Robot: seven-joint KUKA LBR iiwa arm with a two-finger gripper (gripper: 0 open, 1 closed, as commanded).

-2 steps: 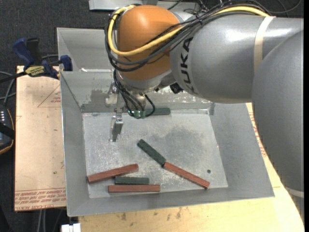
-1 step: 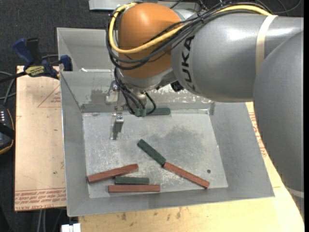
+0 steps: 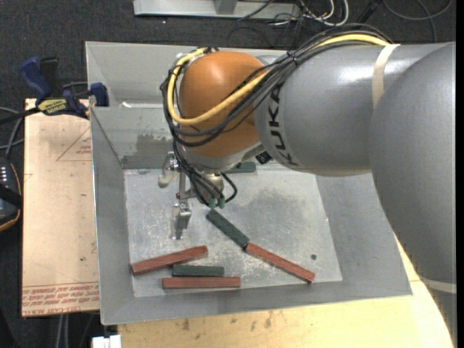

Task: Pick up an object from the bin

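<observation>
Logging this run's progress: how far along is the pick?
Done: the gripper is low inside the bin, over bare floor beside a dark green bar. In hand: nothing visibly gripped. Left: grasp and lift; the red-brown bars lie flat on the floor.

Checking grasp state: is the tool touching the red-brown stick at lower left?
Apart. The camera view shows bare bin floor between the tool and the red-brown stick below it.
</observation>
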